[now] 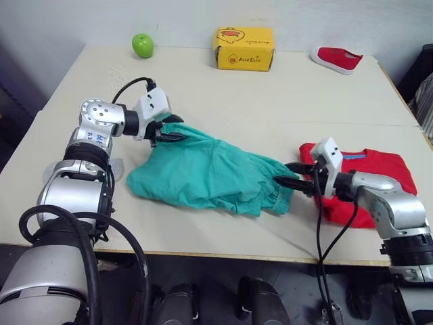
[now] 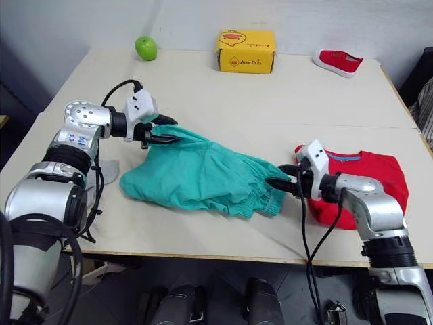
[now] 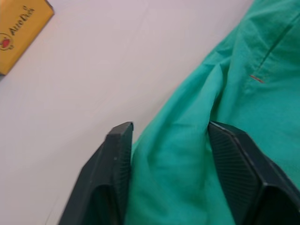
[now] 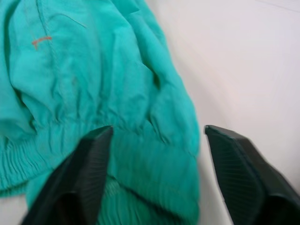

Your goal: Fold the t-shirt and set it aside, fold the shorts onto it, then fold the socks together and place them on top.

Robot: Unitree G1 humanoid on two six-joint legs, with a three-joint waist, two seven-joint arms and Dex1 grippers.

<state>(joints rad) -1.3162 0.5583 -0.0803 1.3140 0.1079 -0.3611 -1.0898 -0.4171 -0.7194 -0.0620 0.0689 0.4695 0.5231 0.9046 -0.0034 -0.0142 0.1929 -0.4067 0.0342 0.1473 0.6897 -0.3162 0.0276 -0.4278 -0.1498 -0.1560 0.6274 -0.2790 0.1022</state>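
Your left tool (image 1: 167, 132) sits at the far left corner of the shorts (image 1: 210, 175), fingers spread with teal cloth bunched between them. From there the shorts spread rumpled across the tabletop (image 1: 223, 88) toward your right tool (image 1: 289, 175), whose fingers are also spread, straddling the gathered waistband edge. Just behind that right tool, the t-shirt (image 1: 379, 169) lies folded on the tabletop, apart from the shorts.
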